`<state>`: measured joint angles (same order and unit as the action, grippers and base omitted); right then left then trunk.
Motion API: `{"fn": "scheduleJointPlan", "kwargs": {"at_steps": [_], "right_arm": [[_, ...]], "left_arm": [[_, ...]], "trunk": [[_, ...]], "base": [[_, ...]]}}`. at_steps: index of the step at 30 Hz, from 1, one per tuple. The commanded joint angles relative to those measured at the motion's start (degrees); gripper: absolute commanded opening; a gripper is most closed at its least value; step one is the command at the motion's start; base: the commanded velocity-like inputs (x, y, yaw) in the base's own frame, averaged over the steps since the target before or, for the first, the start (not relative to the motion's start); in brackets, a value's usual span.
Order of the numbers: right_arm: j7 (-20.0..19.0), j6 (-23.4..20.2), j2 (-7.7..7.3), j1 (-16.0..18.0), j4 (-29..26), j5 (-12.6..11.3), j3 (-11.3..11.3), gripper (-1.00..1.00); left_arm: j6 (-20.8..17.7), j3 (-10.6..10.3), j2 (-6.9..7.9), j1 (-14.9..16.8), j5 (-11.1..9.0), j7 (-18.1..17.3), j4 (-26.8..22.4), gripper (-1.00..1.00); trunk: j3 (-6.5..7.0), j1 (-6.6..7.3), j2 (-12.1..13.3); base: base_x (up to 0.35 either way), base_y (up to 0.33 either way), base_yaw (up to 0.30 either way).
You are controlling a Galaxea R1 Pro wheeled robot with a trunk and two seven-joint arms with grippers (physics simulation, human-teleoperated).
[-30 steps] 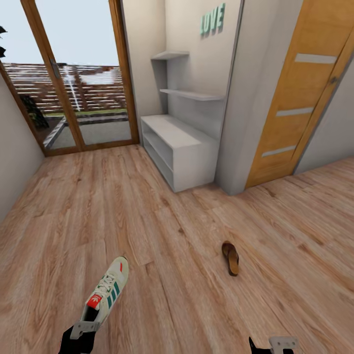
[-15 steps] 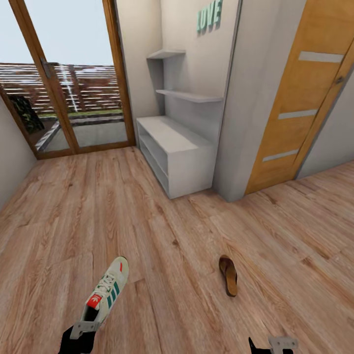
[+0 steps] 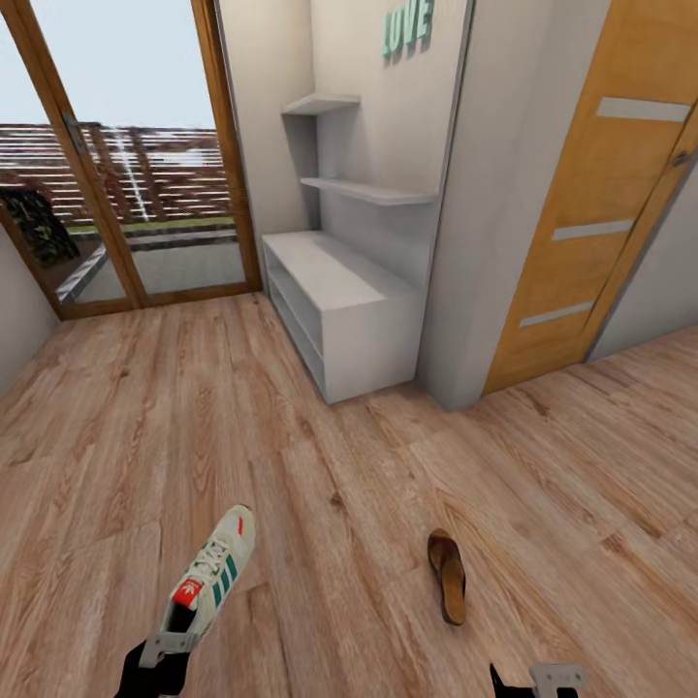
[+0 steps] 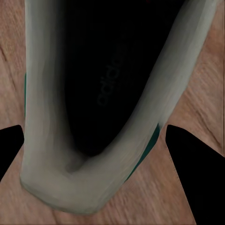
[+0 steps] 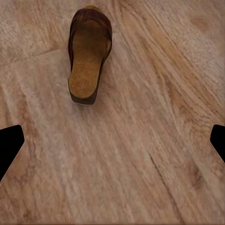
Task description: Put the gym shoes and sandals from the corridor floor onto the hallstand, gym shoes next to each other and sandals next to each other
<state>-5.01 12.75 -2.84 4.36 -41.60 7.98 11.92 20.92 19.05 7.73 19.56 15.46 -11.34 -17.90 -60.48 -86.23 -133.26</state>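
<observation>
Even, bright daylight from the glass door (image 3: 126, 174), soft rendered textures, faint shadows (perhaps none), wide-angle edge stretch

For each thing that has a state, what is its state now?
White lace-up gym shoe with green stripes: held at the heel by the left gripper, off the floor.
Dark brown leather sandal: flat on the floor, untouched.
Right gripper: open, holding nothing.
Pale grey hallstand: no shoes on its bench top.
Orange wooden door: closed.

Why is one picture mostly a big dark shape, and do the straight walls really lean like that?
Left wrist view: the gym shoe sits so close that its dark opening dominates, soft and blurred. Head view: wide lens tilts the door and hallstand outward. Right wrist view: the sandal is sharp, with only a faint shadow.
</observation>
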Motion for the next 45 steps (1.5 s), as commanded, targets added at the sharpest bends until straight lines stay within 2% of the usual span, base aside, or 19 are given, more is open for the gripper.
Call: {"fn": "scheduleJointPlan", "kwargs": {"at_steps": [1,6,10,14,18,21,24,28,34,38,45], "right_arm": [[-0.4,0.2,0.07,0.0,-0.1,0.6,0.4,1.0],[-0.3,0.1,0.33,0.0,-2.2,0.6,0.3,1.0],[-0.2,-0.3,1.14,0.0,-6.9,0.5,0.3,1.0],[-0.2,-1.6,2.02,0.2,-10.8,0.5,0.3,1.0],[-0.1,-6.0,2.84,1.8,-12.3,0.5,0.2,1.0],[-0.1,-10.4,3.28,4.9,-12.6,0.5,0.2,1.0],[-0.1,-13.7,3.49,8.6,-12.4,0.6,0.2,1.0],[-0.1,-15.8,3.64,12.2,-11.4,0.6,0.2,1.0],[-0.1,-16.5,3.71,15.7,-7.6,0.6,0.2,1.0],[0.0,-16.5,3.7,17.5,-3.1,0.7,0.3,1.0],[-0.1,-16.1,3.5,18.7,0.9,0.8,0.3,1.0]], "left_arm": [[0.2,0.4,-0.04,0.0,0.6,-0.4,-0.1,-1.0],[-0.4,0.3,-0.14,0.6,0.7,-0.7,-0.4,-1.0],[-0.9,0.3,-0.06,1.3,0.6,-0.9,-0.9,-1.0],[-1.8,0.3,-0.23,4.5,0.6,-0.9,-1.5,-1.0],[-5.7,0.3,-0.41,8.7,0.5,-1.0,-1.8,-1.0],[-10.1,0.4,-0.75,12.1,0.5,-1.5,-1.9,-1.0],[-13.7,0.5,-1.08,15.4,0.4,-2.1,-2.0,-1.0],[-17.1,0.7,-1.31,19.1,0.3,-2.2,-1.9,-1.0],[-21.9,0.9,-1.54,23.2,0.2,-2.3,-1.9,-1.0],[-23.7,1.0,-1.86,24.3,0.2,-2.0,-1.9,-1.0],[-24.0,1.0,-2.1,24.0,0.3,-1.9,-2.1,-1.0]], "trunk": [[-0.04,0.01,0.0],[-0.04,0.01,0.0],[-0.04,0.01,0.0],[-0.04,0.01,0.0],[-0.04,0.01,0.0],[-0.04,0.01,0.0],[-0.04,0.01,0.0],[-0.04,0.01,0.0],[-0.04,0.01,0.0],[-0.04,0.01,0.0],[-0.04,0.01,0.0]], "base": [[0.013,-0.003,0.0],[0.005,-0.001,0.0],[0.001,0.0,0.0],[0.0,0.0,0.0],[0.0,0.0,0.0],[0.0,0.0,0.0],[0.0,0.0,0.0],[0.0,0.0,0.0],[0.0,0.0,0.0],[0.0,0.0,0.0],[0.015,0.0,0.0]]}}
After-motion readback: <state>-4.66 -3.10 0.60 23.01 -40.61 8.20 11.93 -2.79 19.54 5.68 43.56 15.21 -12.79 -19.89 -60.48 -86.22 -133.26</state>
